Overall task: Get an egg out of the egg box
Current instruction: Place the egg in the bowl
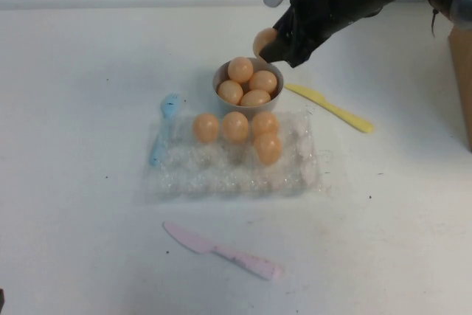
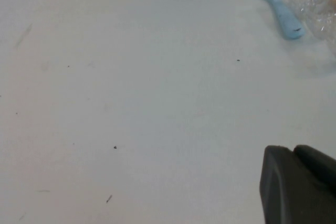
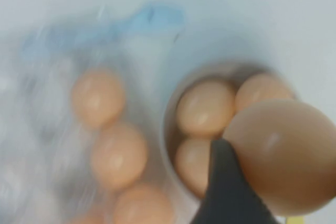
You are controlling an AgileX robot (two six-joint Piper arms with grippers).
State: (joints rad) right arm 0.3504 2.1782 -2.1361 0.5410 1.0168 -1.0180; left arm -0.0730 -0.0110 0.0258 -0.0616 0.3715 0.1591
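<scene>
My right gripper (image 1: 268, 47) is shut on a peach-orange egg (image 1: 263, 40) and holds it in the air just behind and above the small grey bowl (image 1: 220, 79). The held egg fills the near part of the right wrist view (image 3: 286, 156). The bowl holds several eggs (image 1: 251, 85). The clear crinkly egg box (image 1: 236, 171) lies in front of the bowl, with several eggs (image 1: 236, 127) in its back rows. My left gripper (image 2: 299, 182) hangs over bare table to the left, out of the high view; its dark fingers are together.
A light blue utensil (image 1: 165, 127) lies along the box's left side and shows in the left wrist view (image 2: 281, 10). A yellow plastic knife (image 1: 330, 108) lies right of the bowl. A pink plastic knife (image 1: 221, 251) lies in front of the box. A brown object (image 1: 462, 79) stands at the right edge.
</scene>
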